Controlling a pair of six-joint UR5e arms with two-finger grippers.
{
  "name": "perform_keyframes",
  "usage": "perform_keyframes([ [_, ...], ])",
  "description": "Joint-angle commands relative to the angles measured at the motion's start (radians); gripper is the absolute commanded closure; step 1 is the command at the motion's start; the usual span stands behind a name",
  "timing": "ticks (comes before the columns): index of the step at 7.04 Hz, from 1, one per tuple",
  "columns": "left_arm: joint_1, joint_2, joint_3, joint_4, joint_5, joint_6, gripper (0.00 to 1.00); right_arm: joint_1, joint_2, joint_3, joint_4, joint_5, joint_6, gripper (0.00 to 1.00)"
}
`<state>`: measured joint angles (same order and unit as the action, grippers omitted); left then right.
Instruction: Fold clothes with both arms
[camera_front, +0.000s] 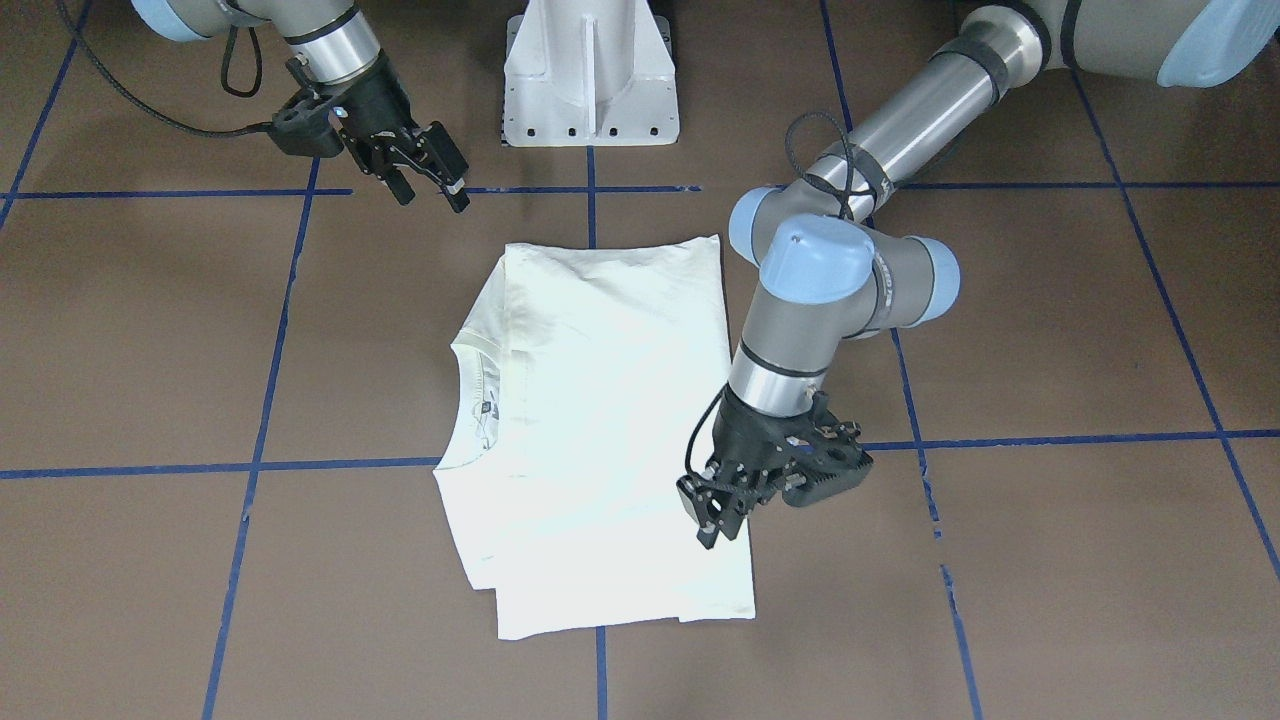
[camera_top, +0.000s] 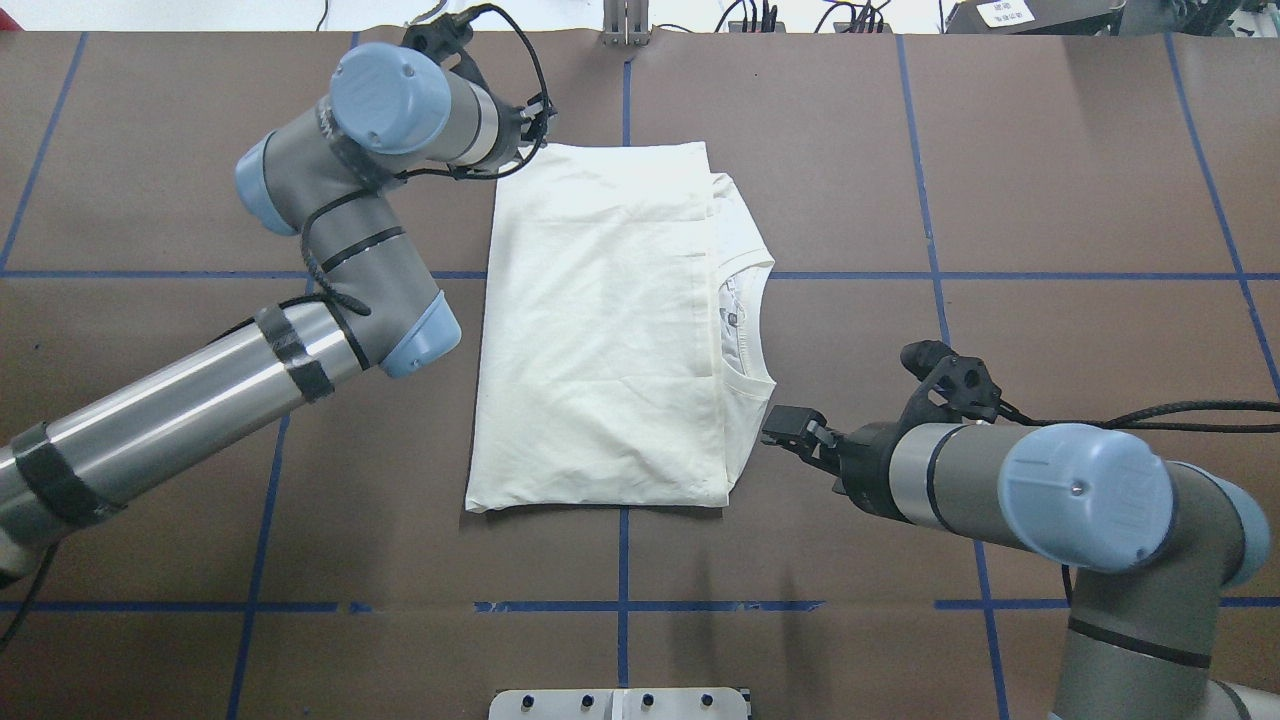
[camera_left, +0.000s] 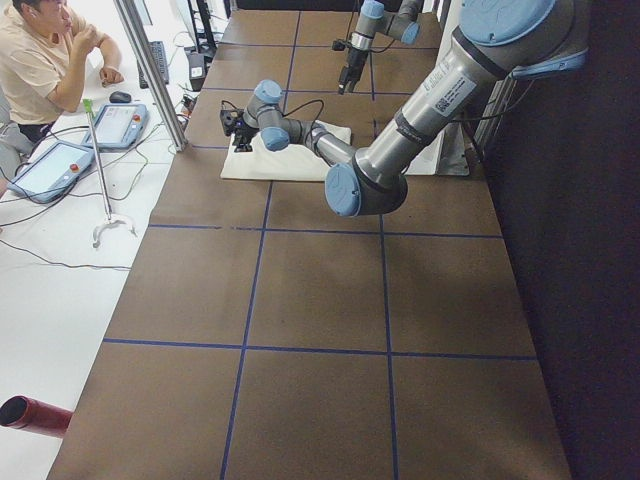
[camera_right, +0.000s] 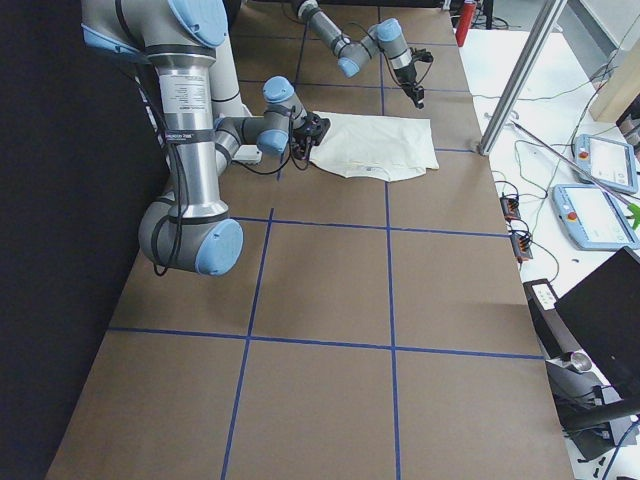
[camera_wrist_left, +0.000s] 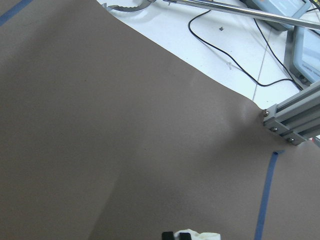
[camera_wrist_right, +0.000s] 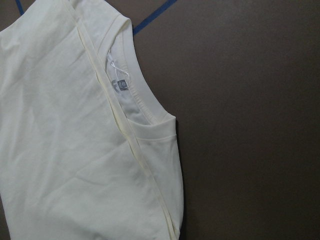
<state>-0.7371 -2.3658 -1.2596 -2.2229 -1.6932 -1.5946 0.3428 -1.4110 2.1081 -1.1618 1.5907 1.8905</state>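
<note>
Two end effectors near shirt edges

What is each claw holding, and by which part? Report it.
Right claw: open, holding nothing. Left claw: above the hem edge of the cream T-shirt; whether it grips cannot be told.

Cream T-shirt folded on table — left arm, right arm flanking

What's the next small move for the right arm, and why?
Probably ease the right gripper down onto the collar-side edge of the T-shirt, then close. Its fingers are open and empty, just off that edge, while the left gripper sits over the opposite end's far corner. The T-shirt is already a folded rectangle, so a cross fold looks next.
</note>
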Motion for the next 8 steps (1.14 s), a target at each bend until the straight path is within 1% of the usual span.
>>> perform_keyframes([
  [1,0.030,0.120,-0.190,0.026,-0.038,-0.001,0.39,-0.046,0.078,-0.123,-0.009,-0.024,0.004,0.00],
  [2,0.030,0.120,-0.190,0.026,-0.039,-0.001,0.39,-0.079,0.122,-0.173,-0.021,-0.106,0.005,0.00],
  [3,0.030,0.120,-0.190,0.026,-0.040,-0.001,0.39,-0.103,0.160,-0.231,-0.039,-0.145,0.028,0.03],
  [4,0.030,0.120,-0.190,0.026,-0.040,-0.001,0.39,-0.107,0.182,-0.246,-0.041,-0.146,0.080,0.16],
  [5,0.030,0.120,-0.190,0.026,-0.040,-0.001,0.39,-0.110,0.191,-0.263,-0.041,-0.146,0.096,0.21],
  [7,0.030,0.120,-0.188,0.026,-0.040,-0.001,0.39,-0.111,0.196,-0.269,-0.041,-0.149,0.096,0.24],
  [8,0.030,0.120,-0.190,0.026,-0.040,-0.001,0.39,-0.111,0.196,-0.269,-0.041,-0.149,0.096,0.24],
])
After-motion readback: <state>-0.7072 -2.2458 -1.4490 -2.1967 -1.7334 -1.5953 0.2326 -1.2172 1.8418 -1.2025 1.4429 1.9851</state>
